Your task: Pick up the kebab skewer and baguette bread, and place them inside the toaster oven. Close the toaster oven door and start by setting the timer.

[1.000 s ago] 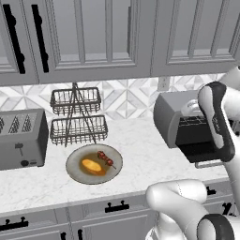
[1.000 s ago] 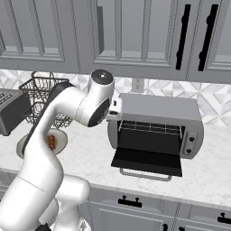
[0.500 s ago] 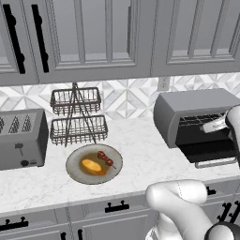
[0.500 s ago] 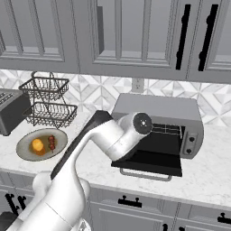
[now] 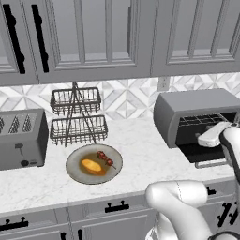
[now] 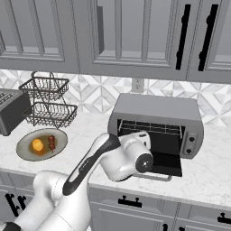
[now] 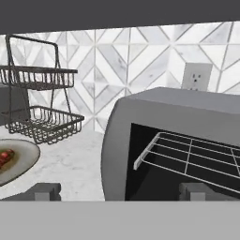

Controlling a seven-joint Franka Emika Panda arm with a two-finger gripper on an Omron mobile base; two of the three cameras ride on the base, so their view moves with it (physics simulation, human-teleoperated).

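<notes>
the gripper (image 7: 119, 192) is held low over the worktop (image 5: 136, 145), just in front of the open toaster oven (image 6: 158, 124), and its jaws are spread wide with nothing between them. in the hand view the 2 dark fingertips (image 7: 44, 191) are seen at the bottom, with the oven's wire rack (image 7: 187, 157) ahead and to the right. the toaster oven door (image 6: 164, 164) is folded down flat toward the front edge of the worktop, so the cavity is ready to be loaded.

the kebab skewer (image 5: 106, 159) and the baguette bread (image 5: 92, 166) are both lying on the plate (image 5: 75, 171), well apart from the gripper and to its left. the plate's rim is caught at the left edge of the hand view, with the skewer's red chunks on it. in the left base view the skewer is laid on a diagonal, from upper left to lower right, and the baguette lies just beside it, nearer the front of the plate.

neither item is judged to have been moved yet. the next move is expected to be a sweep leftward, away from the oven, with the jaws set across the skewer's long axis. the wire basket stand (image 5: 77, 117) behind the plate should be avoided.
</notes>
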